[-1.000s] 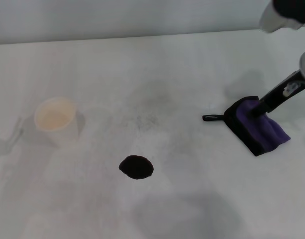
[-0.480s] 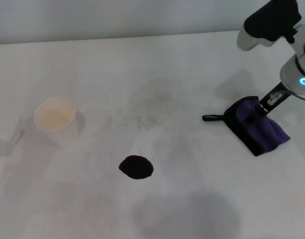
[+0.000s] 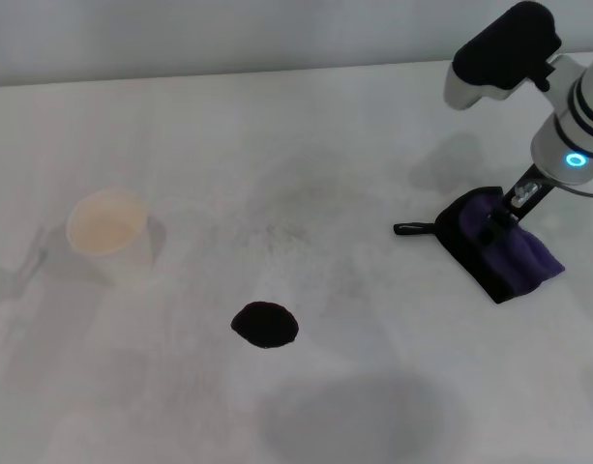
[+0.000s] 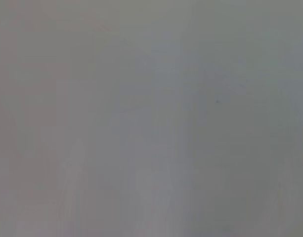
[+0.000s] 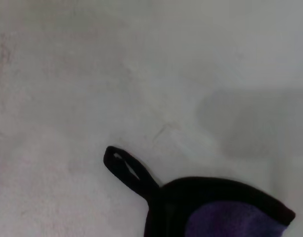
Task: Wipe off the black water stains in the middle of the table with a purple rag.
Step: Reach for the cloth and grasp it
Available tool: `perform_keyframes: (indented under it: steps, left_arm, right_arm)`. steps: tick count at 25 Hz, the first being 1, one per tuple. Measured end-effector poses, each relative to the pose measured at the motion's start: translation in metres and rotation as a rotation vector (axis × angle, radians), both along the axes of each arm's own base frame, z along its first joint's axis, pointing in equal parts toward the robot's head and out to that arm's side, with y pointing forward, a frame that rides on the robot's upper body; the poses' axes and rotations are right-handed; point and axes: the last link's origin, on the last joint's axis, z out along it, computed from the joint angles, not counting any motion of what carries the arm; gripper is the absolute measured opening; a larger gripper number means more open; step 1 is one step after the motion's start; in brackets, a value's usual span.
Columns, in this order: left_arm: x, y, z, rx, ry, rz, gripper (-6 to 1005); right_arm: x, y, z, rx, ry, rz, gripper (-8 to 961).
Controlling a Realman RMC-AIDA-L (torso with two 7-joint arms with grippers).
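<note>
- nearest the robot: black water stains [image 3: 265,324], one glossy oval blot on the white table [image 3: 373,106], lying untouched.
- farther and left of the blot: paper cup [image 3: 108,232], upright, well apart.
- farther and well right of the blot: purple rag [image 3: 497,244], flat, black loop toward the blot.
- above the rag: right gripper [image 3: 497,224], tips down on the cloth; cannot tell how far open or whether gripping.
- left gripper unseen.

The head view looks forward and down over the whole counter [image 3: 180,145] from the near side. The right wrist view sits close above the rag [image 5: 215,210] at right, which the head view [image 3: 504,251] shares. The left wrist view shows plain grey only.
</note>
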Motion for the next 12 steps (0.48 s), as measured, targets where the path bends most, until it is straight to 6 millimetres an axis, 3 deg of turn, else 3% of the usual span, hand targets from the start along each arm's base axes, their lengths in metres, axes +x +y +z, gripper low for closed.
perform_keyframes:
  steps: [6,12]
  left_arm:
    - [0.0007,0.0019,-0.0015,-0.007,0.000,0.001,885]
    - [0.0006,0.0047,-0.0030,-0.014,0.003,0.008,883]
  right_arm:
    - [0.0002,0.0021,-0.0076,-0.035,-0.034,-0.005,723]
    - [0.0012,0.0040,-0.0089,-0.048,-0.059,-0.010,527]
